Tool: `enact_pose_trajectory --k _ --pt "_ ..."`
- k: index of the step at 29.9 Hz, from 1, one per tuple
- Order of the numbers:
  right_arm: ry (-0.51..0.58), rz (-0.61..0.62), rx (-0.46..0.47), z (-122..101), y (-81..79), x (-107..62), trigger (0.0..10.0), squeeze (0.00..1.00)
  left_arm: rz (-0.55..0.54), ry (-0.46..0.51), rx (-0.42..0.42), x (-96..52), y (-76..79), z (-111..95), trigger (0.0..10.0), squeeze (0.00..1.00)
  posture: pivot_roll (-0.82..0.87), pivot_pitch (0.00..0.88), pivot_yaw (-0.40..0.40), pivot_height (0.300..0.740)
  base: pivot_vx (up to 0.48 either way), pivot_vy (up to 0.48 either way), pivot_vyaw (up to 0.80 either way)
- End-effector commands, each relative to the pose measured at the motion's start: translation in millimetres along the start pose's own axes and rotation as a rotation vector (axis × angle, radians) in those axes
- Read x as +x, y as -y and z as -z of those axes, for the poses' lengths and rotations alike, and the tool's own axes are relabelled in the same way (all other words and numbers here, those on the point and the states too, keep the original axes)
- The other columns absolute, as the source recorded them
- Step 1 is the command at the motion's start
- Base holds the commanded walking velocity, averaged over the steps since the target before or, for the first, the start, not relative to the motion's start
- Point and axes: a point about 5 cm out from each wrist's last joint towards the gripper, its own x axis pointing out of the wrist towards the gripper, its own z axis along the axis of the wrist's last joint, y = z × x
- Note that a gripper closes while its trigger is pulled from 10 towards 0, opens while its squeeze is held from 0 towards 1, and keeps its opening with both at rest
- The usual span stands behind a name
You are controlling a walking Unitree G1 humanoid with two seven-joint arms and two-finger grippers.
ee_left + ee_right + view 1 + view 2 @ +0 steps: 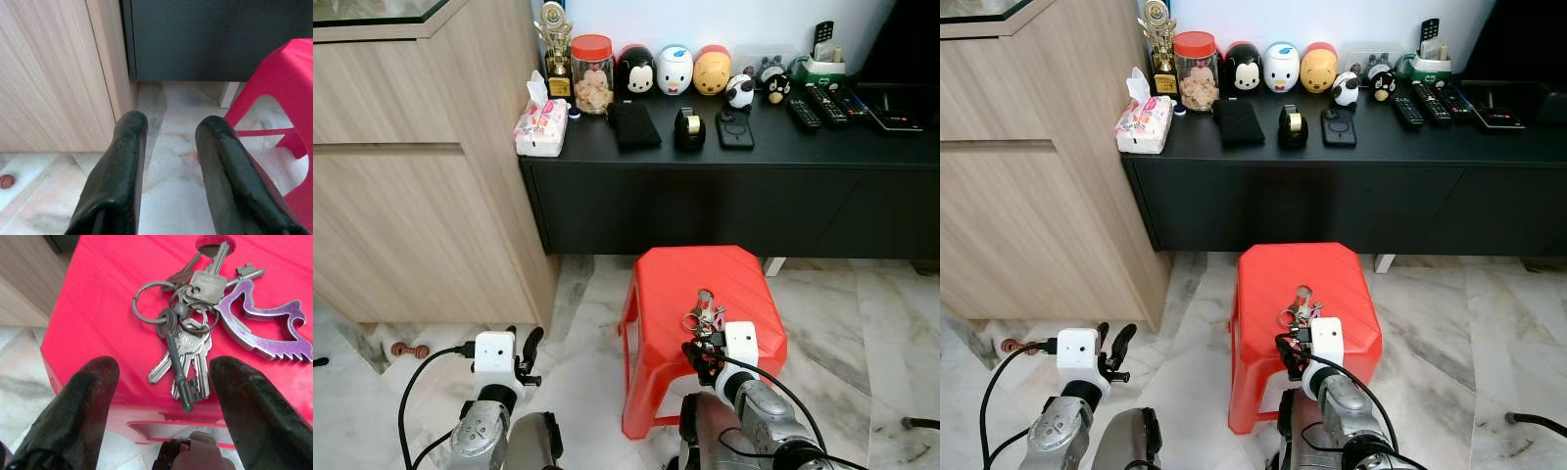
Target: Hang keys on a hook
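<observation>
Left gripper (pixel 530 354): idles low near the wooden cabinet (pixel 411 176), over the marble floor (pixel 578 323), jaws apart and holding nothing; it poses little risk unless it swings into the stool's leg
Stool (pixel 675 284): red plastic, standing on the floor in front of the black tabletop (pixel 862 142); its smooth top could let the bunch skid away if a finger pushes it instead of pinching it
Keys (pixel 195 347): a bunch on rings with a purple bottle-opener charm, lying flat on the stool top near its front edge; a nudge toward that edge could tip them onto the floor
Right gripper (pixel 161 382): hovers just short of the keys, jaws spread with the bunch lying between and ahead of them; closing on a single loose key or the thin ring could give a weak hold that slips in transit
Hook: cannot be made out in these views, so the robot will likely have to carry the bunch some way, which raises the chance of dropping it
</observation>
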Motion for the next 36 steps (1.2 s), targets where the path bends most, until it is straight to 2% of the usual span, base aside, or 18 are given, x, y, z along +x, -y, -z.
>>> enact_pose_trajectory --k 1,13,14,15,36 --pt "-0.028 0.003 -0.018 0.8 1.8 0.2 10.0 0.00 0.012 -0.023 0.007 -1.5 1.9 5.1 10.0 0.00 -0.02 0.087 -0.042 0.581 0.000 0.000 0.00" --pt "-0.063 -0.003 -0.026 6.2 1.4 -0.7 10.0 0.00 0.009 -0.023 0.005 0.3 2.7 4.3 10.0 0.00 -0.02 0.087 -0.045 0.581 0.000 0.000 0.00" --pt "-0.059 -0.007 -0.027 6.1 1.1 -0.7 5.4 0.00 0.009 -0.023 0.004 0.3 2.8 4.4 10.0 0.00 -0.02 0.086 -0.045 0.581 0.000 0.000 0.00" --pt "-0.051 -0.016 -0.022 5.9 0.0 -0.7 0.0 0.00 0.008 -0.022 0.004 0.3 2.8 4.4 10.0 0.00 -0.02 0.087 -0.045 0.581 0.000 0.000 0.00" --pt "-0.047 -0.013 -0.031 3.2 0.6 0.0 0.0 0.00 0.009 -0.030 0.002 1.7 4.1 5.7 10.0 0.00 -0.02 0.080 -0.042 0.581 0.000 0.000 0.00"
